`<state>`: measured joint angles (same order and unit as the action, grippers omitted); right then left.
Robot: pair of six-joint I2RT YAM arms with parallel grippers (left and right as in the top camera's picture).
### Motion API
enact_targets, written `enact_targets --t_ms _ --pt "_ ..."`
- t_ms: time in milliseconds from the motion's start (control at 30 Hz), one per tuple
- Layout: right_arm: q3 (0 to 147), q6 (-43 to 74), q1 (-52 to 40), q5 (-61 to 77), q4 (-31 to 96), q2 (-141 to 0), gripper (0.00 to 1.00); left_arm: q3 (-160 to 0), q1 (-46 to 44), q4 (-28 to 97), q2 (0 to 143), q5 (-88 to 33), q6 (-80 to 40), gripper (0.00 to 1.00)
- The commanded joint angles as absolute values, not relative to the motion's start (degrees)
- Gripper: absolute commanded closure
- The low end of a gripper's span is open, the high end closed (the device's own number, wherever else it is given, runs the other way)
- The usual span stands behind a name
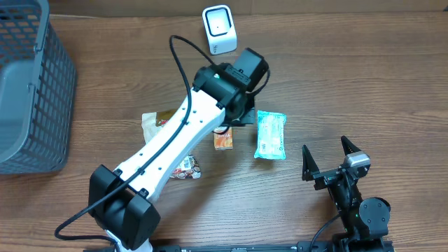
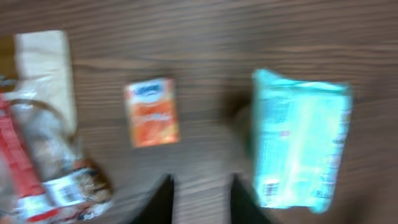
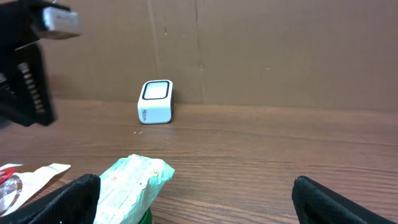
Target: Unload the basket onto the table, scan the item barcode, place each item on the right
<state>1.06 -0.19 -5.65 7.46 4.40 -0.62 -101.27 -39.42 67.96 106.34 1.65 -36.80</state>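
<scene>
Your left gripper hangs over the table with its jaws a narrow gap apart. Bare wood shows between them, and it holds nothing. Below it the orange packet lies flat to the left and the teal packet flat to the right, the two apart from each other. A clear snack bag lies further left. The white scanner stands at the far edge, beyond that arm's wrist. Your right gripper sits near right with its jaws spread wide and empty, apart from the teal packet. A grey basket stands far left.
</scene>
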Motion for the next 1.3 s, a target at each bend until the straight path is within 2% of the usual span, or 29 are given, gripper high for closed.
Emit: enact_targets --t_ms 0,67,133,267,467,767,900,1000,1100,1267 --pt "0.4 0.0 -5.4 7.2 4.2 -0.2 0.0 -102.1 -42.4 64.9 105.6 -1.6 -36.0 0.54" --pt "0.4 0.0 -5.4 7.2 4.2 -0.2 0.0 -102.1 -44.2 62.3 105.6 -1.6 -36.0 0.42" --pt "0.4 0.0 -5.4 7.2 4.2 -0.2 0.0 -102.1 -46.5 59.9 105.6 -1.3 -36.0 0.34" --pt "0.4 0.0 -5.4 7.2 4.2 -0.2 0.0 -102.1 -50.6 57.3 106.4 3.7 -38.5 0.33" --pt "0.4 0.0 -5.4 7.2 4.2 -0.2 0.0 -102.1 -54.7 55.7 110.7 9.9 -43.5 0.37" --pt "0.4 0.0 -5.4 7.2 4.2 -0.2 0.0 -102.1 -55.5 53.9 116.0 13.6 -43.5 0.38" --pt "0.4 0.0 -5.4 7.2 4.2 -0.2 0.0 -102.1 -55.5 54.4 115.9 14.2 -43.5 0.34" --pt "0.4 0.0 -5.4 7.2 4.2 -0.2 0.0 -102.1 -55.5 56.2 115.9 16.0 -43.8 0.21" --pt "0.4 0.0 -5.4 7.2 4.2 -0.2 0.0 -102.1 -54.8 57.8 115.9 15.3 -44.0 0.14" --pt "0.4 0.0 -5.4 7.2 4.2 -0.2 0.0 -101.7 -53.3 58.8 116.0 10.9 -44.4 0.08"
